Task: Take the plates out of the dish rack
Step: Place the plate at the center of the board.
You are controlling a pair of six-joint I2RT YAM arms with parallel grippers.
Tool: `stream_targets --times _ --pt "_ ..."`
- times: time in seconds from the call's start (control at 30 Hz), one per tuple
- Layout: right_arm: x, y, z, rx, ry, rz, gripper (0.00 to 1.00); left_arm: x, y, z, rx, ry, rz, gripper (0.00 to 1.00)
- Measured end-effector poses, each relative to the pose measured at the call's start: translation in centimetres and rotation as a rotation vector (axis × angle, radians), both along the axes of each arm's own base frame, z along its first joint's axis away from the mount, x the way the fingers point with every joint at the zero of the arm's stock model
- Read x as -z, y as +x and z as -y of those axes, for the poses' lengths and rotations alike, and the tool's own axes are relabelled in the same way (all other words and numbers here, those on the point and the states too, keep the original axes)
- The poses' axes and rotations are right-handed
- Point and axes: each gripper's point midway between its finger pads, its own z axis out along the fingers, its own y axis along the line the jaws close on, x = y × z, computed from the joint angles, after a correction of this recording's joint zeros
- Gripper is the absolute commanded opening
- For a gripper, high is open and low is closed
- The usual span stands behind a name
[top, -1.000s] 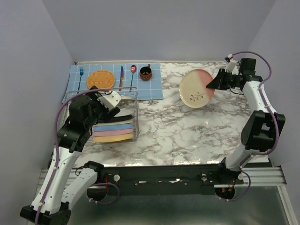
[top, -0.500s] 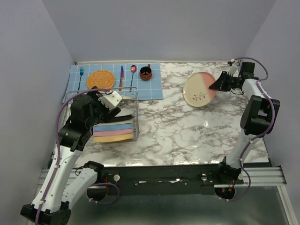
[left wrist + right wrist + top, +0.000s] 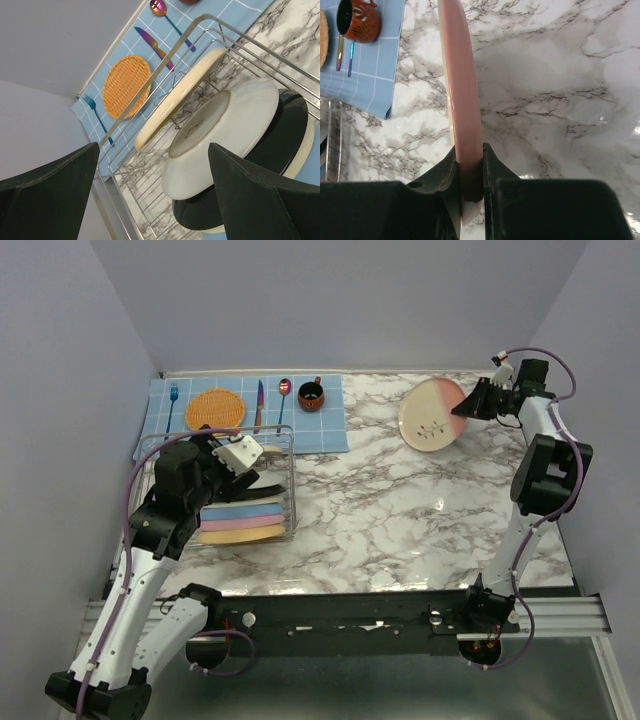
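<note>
The pink-and-cream plate (image 3: 430,416) carries a small dark twig motif on its cream face, and a wedge along one side is glazed pink. It is round and glossy. The right gripper (image 3: 470,403) holds it over the far right of the marble table (image 3: 380,510), well away from the dish rack (image 3: 292,490), tilted so its face turns up and toward the room. From the right wrist the same plate shows edge-on, a smooth pink rim (image 3: 462,100) pinched between the two black fingers (image 3: 447,172), which stand narrow and flat against both sides of it.

The dish rack sits at the near left of the table, a rectangular frame of thin silver wire with upright dividers. The left gripper (image 3: 240,454) hangs over its far end with its jaws spread wide and nothing between them. Its wrist view looks down past the dark fingers (image 3: 265,200) onto a cream plate (image 3: 180,97) leaning on edge. Next to that is a white plate (image 3: 220,130) with a thin brown rim, and behind it a shiny black plate (image 3: 290,130). Nearer the arms, a blue plate (image 3: 245,511), a pink plate (image 3: 240,526) and a yellow-orange plate (image 3: 240,536) show as bands of colour.

Behind the rack lies a blue checked placemat (image 3: 325,425). On it are a woven orange disc (image 3: 215,408), a fork (image 3: 172,400), a knife (image 3: 259,405), a spoon (image 3: 284,392) and a dark red cup (image 3: 311,395).
</note>
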Motion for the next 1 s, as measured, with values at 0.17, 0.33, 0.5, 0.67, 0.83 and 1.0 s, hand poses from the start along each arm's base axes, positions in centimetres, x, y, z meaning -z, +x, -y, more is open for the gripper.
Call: stream_targets --times 0.17,0.33,0.5,0.67,0.83,1.0 --pt "0.5 0.7 0.4 0.007 -0.008 -0.011 0.11 0.5 0.0 0.0 0.004 0.014 -0.009 0.99" --pt "0.4 0.9 0.7 0.012 -0.022 -0.017 0.17 0.6 0.0 0.0 0.007 0.020 -0.010 0.99" --pt "0.5 1.0 0.8 0.015 -0.025 -0.023 0.18 1.1 -0.1 -0.1 0.007 0.023 -0.018 0.99" --pt "0.7 1.0 1.0 0.020 -0.026 -0.027 0.09 1.1 -0.1 -0.1 0.007 0.023 -0.017 0.99" --pt "0.8 1.0 0.9 0.018 -0.020 -0.028 0.01 1.1 -0.2 -0.1 0.007 0.023 -0.016 0.99" --pt "1.6 1.2 0.7 0.006 0.029 -0.041 0.01 1.2 -0.3 -0.1 0.008 0.023 -0.020 0.99"
